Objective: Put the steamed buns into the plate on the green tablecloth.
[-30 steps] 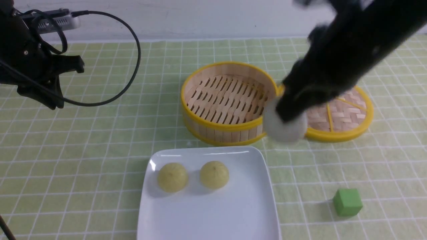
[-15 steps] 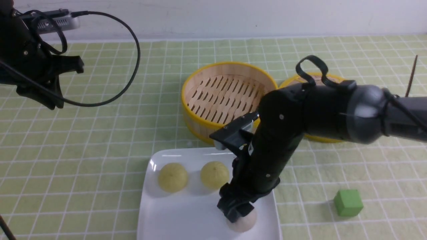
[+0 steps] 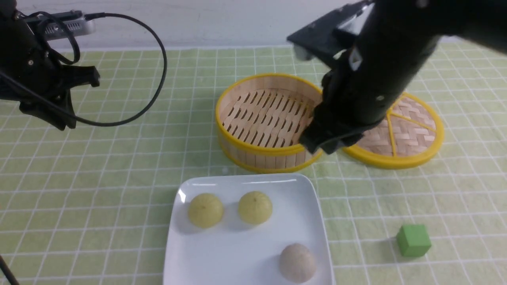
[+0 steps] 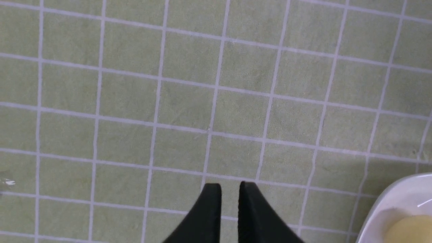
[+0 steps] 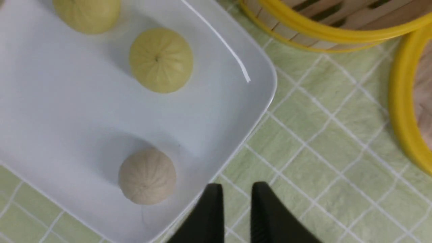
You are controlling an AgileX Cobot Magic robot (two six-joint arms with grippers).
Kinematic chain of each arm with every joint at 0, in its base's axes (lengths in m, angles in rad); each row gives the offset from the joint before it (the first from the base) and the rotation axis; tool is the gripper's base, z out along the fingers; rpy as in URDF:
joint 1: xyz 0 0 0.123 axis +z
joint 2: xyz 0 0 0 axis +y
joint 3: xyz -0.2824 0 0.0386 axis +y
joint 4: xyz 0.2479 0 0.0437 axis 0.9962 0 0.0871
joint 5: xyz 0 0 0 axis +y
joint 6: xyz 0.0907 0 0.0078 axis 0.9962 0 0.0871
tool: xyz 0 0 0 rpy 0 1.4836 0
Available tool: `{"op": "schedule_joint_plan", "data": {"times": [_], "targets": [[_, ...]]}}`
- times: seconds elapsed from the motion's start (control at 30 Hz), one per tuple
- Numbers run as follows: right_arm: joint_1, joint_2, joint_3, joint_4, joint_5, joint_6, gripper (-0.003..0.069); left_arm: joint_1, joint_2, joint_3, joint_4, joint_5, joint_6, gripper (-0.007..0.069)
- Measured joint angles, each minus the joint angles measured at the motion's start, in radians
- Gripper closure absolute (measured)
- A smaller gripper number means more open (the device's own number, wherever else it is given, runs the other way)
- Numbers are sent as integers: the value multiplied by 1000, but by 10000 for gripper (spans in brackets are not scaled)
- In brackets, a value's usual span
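Ops: Bun status?
Me: All three steamed buns on the plate (image 3: 229,253), which sits on the green tablecloth (image 3: 99,166). Two yellow buns (image 3: 255,207) toward the plate's far edge, greyish bun (image 3: 297,263) in its near right part. None touching another.

Ops: Grippers?
Me: Right gripper (image 5: 237,186): tips slightly apart, nothing between them, raised beyond the plate's far right corner. Left gripper (image 4: 230,185): narrow gap, no load, off the plate's left side.

Ops: Handling, if one needs a nudge?
Me: My guess: light, soft-ish skin, dents if squeezed. Domed top would shed a high pinch. I'd go low, pads on opposite flanks at the widest part, light force. Plate's glossy, so a one-sided push probably skids or rolls the bun.

Ops: Best access?
Me: Greyish one, straight down, clear of the plate's right rim. Yellow pair: mind the far rim; basket (image 3: 273,151) is just beyond it.

Ops: Next?
Me: Looks done. I'd regrip nothing, just park clear of the plate.
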Motion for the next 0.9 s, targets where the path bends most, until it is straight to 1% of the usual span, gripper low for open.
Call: {"op": "schedule_joint_plan", "data": {"times": [0.03,0.07,0.1,0.2,0.23,0.27,0.3,0.33,0.37,0.4,0.47,0.5,0.53,0.6,0.67,0.9], "targets": [[0,-81,33,0,0,6,644,0,0,0,1,0,0,517],[0,-95,39,0,0,6,650,0,0,0,1,0,0,517],[0,-184,82,1,4,9,669,0,0,0,0,0,0,517],[0,-460,250,10,11,10,673,0,0,0,-16,0,0,517],[0,-513,290,13,9,10,673,0,0,0,-20,0,0,517],[0,-640,400,20,-41,10,673,0,0,0,-23,0,0,517],[0,-696,455,23,-86,11,673,0,0,0,-25,0,0,517],[0,-810,574,31,-207,9,673,0,0,0,-26,0,0,517],[0,-829,595,31,-230,10,673,0,0,0,-26,0,0,517],[0,-965,781,39,-425,-5,673,0,0,0,-26,0,3,522],[0,-1087,961,50,-627,-11,673,0,0,0,-24,0,8,533],[0,-1095,961,50,-643,-10,673,0,0,0,-24,0,8,536],[0,-1144,1055,58,-739,-6,673,0,0,0,-27,0,14,551],[0,-1189,1152,58,-854,-6,673,-1,0,-2,-27,0,23,594],[0,-1204,1183,40,-906,-6,673,-1,0,-9,-27,0,27,615],[0,-1213,1196,26,-946,-6,669,-5,-1,-16,-35,0,47,622]]}}
